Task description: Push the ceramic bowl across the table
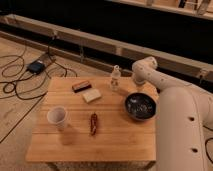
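The ceramic bowl (140, 106), dark and glossy with a pale speckled inside, sits on the right side of the light wooden table (115, 137). My white arm comes in from the lower right and bends over the table's far right corner. My gripper (137, 86) hangs just behind the bowl's far rim, a little above the tabletop. I cannot tell whether it touches the bowl.
A white paper cup (57, 117) stands front left. A red-brown packet (93, 123) lies mid-table, a pale block (91, 95) and a dark bar (81, 86) lie further back, and a small clear bottle (115, 77) stands at the far edge. Cables and a box (36, 66) lie on the floor to the left.
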Controlling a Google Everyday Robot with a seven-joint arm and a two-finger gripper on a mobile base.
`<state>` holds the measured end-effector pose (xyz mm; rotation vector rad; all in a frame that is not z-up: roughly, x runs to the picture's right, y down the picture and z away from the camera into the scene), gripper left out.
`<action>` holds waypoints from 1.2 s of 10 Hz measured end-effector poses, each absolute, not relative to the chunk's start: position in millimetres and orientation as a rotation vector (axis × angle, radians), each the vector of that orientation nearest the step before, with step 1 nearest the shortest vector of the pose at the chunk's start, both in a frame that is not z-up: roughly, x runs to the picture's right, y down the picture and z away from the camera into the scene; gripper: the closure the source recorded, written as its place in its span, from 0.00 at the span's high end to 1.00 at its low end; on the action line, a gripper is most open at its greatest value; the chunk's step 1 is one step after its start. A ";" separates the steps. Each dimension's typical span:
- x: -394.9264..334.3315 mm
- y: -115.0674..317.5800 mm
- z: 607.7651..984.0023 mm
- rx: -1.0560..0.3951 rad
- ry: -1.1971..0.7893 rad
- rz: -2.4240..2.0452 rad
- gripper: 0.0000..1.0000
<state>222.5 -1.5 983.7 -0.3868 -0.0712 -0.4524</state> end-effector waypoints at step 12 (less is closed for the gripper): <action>225.3 85.7 919.6 -0.450 -0.153 -0.420 0.61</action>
